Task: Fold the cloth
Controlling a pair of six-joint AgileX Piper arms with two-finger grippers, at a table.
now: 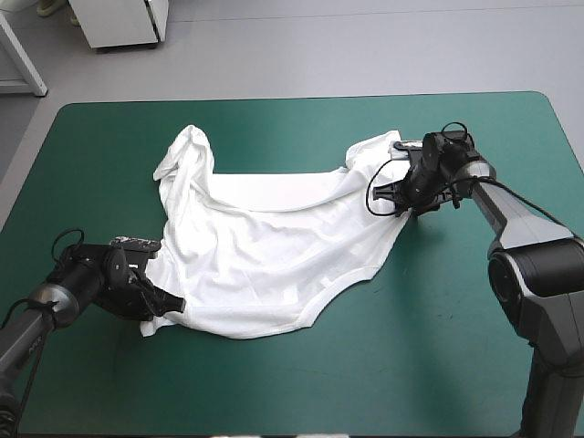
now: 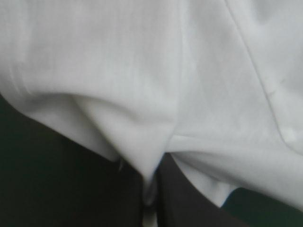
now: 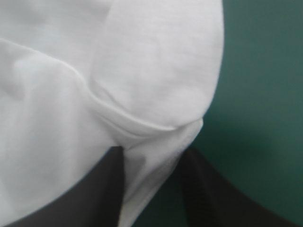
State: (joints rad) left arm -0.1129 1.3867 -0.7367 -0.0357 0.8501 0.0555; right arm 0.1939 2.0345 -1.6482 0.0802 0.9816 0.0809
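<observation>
The white T-shirt (image 1: pixel 265 246) lies spread but rumpled across the middle of the teal-green table, one sleeve bunched at the far left (image 1: pixel 187 151). My left gripper (image 1: pixel 169 306) sits low at the shirt's near left corner. In the left wrist view, that gripper (image 2: pixel 151 187) is shut on the T-shirt (image 2: pixel 142 85), and the cloth fills the picture ahead of it. My right gripper (image 1: pixel 394 196) is at the shirt's right edge. In the right wrist view, the right gripper (image 3: pixel 154 151) has its fingers apart, and a fold of the T-shirt (image 3: pixel 142 85) lies between them.
Bare teal-green cover (image 1: pixel 438 347) stretches along the near side and to the right of the shirt. More cover (image 3: pixel 265 71) shows beside the right gripper. The table's far edge (image 1: pixel 301 98) runs just beyond the shirt.
</observation>
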